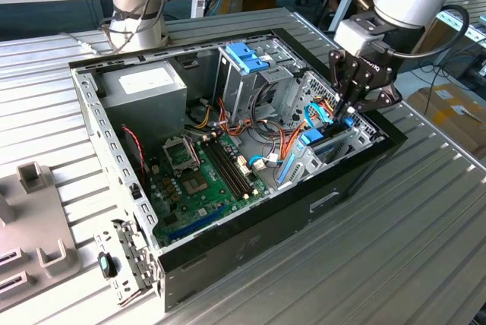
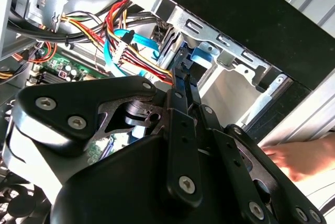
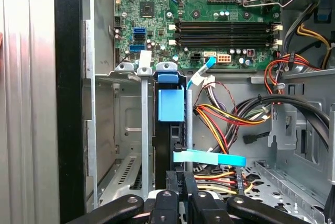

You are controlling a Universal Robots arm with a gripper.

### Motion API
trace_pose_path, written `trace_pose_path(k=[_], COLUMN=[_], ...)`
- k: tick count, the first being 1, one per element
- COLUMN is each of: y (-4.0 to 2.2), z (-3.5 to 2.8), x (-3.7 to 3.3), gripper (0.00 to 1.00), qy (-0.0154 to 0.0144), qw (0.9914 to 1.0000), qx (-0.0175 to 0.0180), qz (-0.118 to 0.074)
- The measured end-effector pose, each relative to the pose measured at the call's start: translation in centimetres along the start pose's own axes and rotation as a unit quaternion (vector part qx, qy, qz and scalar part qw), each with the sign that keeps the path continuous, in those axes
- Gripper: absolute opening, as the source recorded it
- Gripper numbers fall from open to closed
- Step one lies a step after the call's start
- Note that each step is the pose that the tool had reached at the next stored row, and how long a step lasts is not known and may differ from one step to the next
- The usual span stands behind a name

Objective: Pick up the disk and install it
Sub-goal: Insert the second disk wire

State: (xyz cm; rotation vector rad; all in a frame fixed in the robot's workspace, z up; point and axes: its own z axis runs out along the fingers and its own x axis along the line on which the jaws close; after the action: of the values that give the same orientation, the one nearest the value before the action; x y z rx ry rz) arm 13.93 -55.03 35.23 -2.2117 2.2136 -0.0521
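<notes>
In the exterior view, the open computer case (image 1: pixel 228 150) lies on the slatted metal table (image 1: pixel 425 249), and the gripper (image 1: pixel 351 106) is lowered into the drive bay at the case corner nearest the exterior view's right edge, well apart from the grey power supply (image 1: pixel 144 86) at the opposite end and from the blue latch (image 1: pixel 248 57) atop the metal drive cage. Blue carrier plastic of the disk (image 1: pixel 323 141) shows just below the gripper, standing on edge inside the bay. In the second wrist view, the gripper (image 2: pixel 184 72) has its jaws drawn close together on a thin dark edge beside a light-blue rail piece (image 2: pixel 203 52), with the bundled coloured cables (image 2: pixel 131 51) just beside it; a person's hand (image 2: pixel 301 158) rests outside the case wall. In the first wrist view, the disk (image 3: pixel 171 124) sits upright in the bay slot between a grey metal divider (image 3: pixel 145 130) and the cable bundle, its blue tab toward the motherboard (image 3: pixel 209 20), and the gripper (image 3: pixel 184 182) is closed on the disk's near edge. Judged from this, the pick-up is done and the insertion step is in hand, with the disk largely within the bay. Seating it would call for a straight push along the slot, kept clear of the loose cables.
</notes>
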Motion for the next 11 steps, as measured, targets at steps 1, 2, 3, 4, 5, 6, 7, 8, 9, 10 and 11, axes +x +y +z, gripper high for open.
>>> trace_pose_path(k=[1, 2, 3, 4, 5, 6, 7, 8, 9, 10, 11], y=[0.02, 0.03, 0.04, 0.05, 0.07, 0.08, 0.1, 0.12, 0.12, 0.12, 0.12], z=[0.04, 0.07, 0.1, 0.13, 0.19, 0.22, 0.26, 0.29, 0.29, 0.29, 0.3], x=[0.0, 0.0, 0.0, 0.0, 0.0, 0.0, 0.0, 0.0, 0.0, 0.0, 0.0], gripper=[0.16, 0.16, 0.16, 0.16, 0.16, 0.16, 0.16, 0.16, 0.16, 0.16, 0.16], qy=[0.0, 0.0, 0.0, 0.0, 0.0, 0.0, 0.0, 0.0001, 0.0001, 0.0001, 0.0], qw=[1.0, 1.0, 1.0, 1.0, 1.0, 1.0, 1.0, 1.0, 1.0, 1.0, 1.0], qx=[0.0, 0.0, 0.0, 0.0, 0.0, 0.0, 0.0, 0.0, 0.0, 0.0, 0.0], qz=[0.0, 0.0, 0.0, 0.0, 0.0, 0.0, 0.0, 0.0, 0.0, 0.0, 0.0])
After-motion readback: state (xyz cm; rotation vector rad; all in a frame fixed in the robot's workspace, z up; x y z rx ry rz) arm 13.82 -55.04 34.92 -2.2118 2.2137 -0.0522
